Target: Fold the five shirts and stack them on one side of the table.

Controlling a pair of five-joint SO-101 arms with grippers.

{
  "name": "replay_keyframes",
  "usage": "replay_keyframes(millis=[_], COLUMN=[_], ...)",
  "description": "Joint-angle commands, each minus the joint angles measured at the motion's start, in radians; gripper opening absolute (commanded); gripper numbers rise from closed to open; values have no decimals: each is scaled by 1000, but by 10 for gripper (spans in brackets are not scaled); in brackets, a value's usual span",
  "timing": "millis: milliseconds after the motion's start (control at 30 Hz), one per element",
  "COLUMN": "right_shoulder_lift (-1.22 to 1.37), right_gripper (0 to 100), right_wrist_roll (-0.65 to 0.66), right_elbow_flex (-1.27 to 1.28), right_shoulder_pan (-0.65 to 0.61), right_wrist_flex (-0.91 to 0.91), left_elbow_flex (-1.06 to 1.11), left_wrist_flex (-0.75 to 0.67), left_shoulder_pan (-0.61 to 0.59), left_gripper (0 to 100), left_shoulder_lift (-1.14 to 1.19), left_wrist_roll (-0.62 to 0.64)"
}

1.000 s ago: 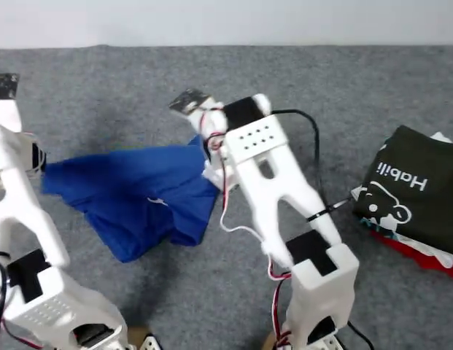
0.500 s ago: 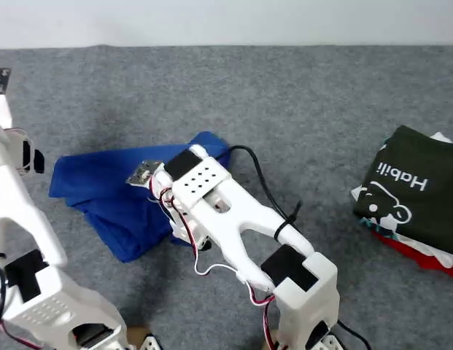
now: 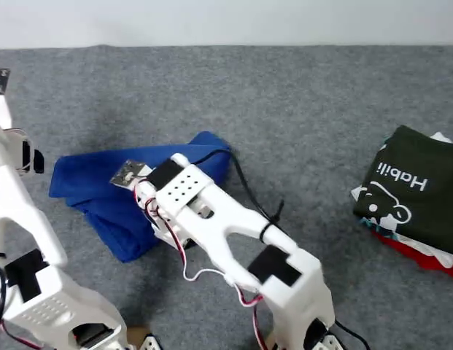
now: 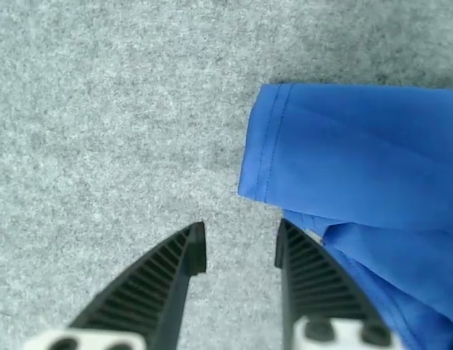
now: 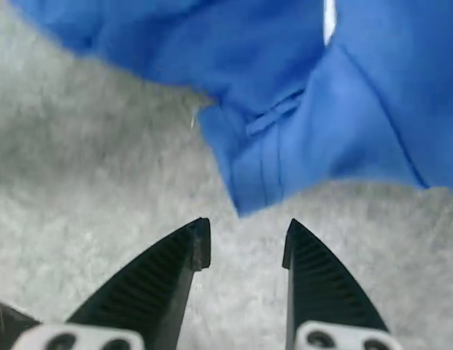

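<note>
Looking mostly done, I'd say: the folded stack (image 3: 412,193) sits at the table's (image 3: 306,109) right-arm side, but the blue shirt (image 3: 95,182) lies rumpled mid-table, not yet folded, w/ left gripper (image 4: 241,244) & right gripper (image 5: 241,248) both open, empty, at its edges.

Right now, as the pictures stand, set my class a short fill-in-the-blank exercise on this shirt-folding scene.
1. The loose shirt by the arms is coloured ____.
2. At one side of the table, a ____ shirt peeks out from under the dark shirt.
3. The left gripper and the right gripper both have jaws that stand ____.
Missing words: blue; red; open.
</note>
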Motion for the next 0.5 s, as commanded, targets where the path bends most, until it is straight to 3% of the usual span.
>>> replay_keyframes(millis=[0,67,200,467], right_shoulder_lift=[65,128,196,159], right_gripper=[172,152,1,11], right_wrist_roll=[-12,-8,32,183], right_elbow_flex=[-83,-110,-183,-376], right_shoulder_pan=[12,25,64,199], right_wrist_flex=[-33,-35,18,191], left_elbow_flex=[-33,-18,5,8], left_wrist_flex=[9,6,8,8], left_shoulder_pan=[-5,-5,-5,2], left_gripper=[166,166,146,118], left_shoulder_lift=[-3,-3,-5,-5], left_wrist_roll=[-6,-8,-14,-14])
